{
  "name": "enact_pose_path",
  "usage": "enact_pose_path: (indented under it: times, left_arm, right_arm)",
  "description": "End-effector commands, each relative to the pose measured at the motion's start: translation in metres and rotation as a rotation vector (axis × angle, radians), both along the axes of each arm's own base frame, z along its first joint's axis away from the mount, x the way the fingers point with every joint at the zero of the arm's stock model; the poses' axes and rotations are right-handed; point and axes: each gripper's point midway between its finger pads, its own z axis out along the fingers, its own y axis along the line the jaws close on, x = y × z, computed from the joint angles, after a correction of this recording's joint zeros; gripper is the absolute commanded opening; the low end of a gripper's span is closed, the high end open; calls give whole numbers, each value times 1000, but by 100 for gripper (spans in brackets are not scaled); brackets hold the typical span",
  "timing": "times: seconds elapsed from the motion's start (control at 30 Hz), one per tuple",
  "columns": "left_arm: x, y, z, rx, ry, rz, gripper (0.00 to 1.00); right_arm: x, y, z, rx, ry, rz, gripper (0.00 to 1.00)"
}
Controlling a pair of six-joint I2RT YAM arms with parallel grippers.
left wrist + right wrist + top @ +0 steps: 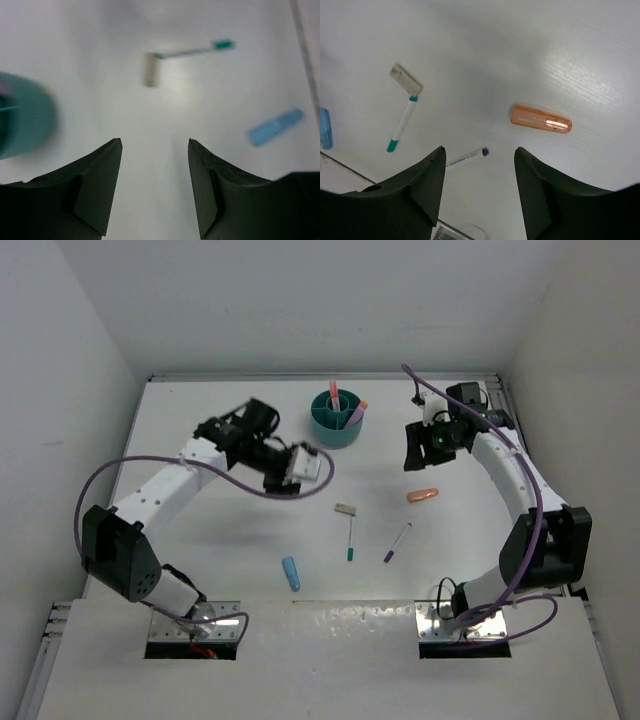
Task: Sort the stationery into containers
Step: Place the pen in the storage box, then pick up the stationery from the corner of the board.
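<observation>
The orange cylinder (pixel 540 118) lies just ahead of the right pincer (pixel 480 150), whose jaws are apart and empty. The block (pixel 149 69), teal pen (pixel 192 50) and blue cylinder (pixel 275 127) lie beyond the left pincer (pixel 155 142), likewise apart, with the cup (pixel 25 120) to its left. The bench (pixel 200 540) and walls are white. Both arms bend inward.
</observation>
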Motion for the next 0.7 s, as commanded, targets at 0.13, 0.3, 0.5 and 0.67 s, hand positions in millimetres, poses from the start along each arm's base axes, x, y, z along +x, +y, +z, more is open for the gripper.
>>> enact_pose_path:
  times: [0.13, 0.3, 0.5, 0.67]
  left_arm:
    - [-131, 27, -106, 249, 57, -438, 62]
    - [-165, 25, -134, 328, 69, -562, 63]
    - [-166, 12, -149, 335, -1, -585, 63]
    - [-170, 5, -167, 395, -25, -638, 60]
  right_arm:
    - [-19, -25, -30, -159, 29, 47, 56]
    - [-21, -40, -43, -215, 98, 38, 55]
    - [-21, -41, -43, -210, 109, 28, 55]
    - [-22, -43, -46, -212, 123, 23, 55]
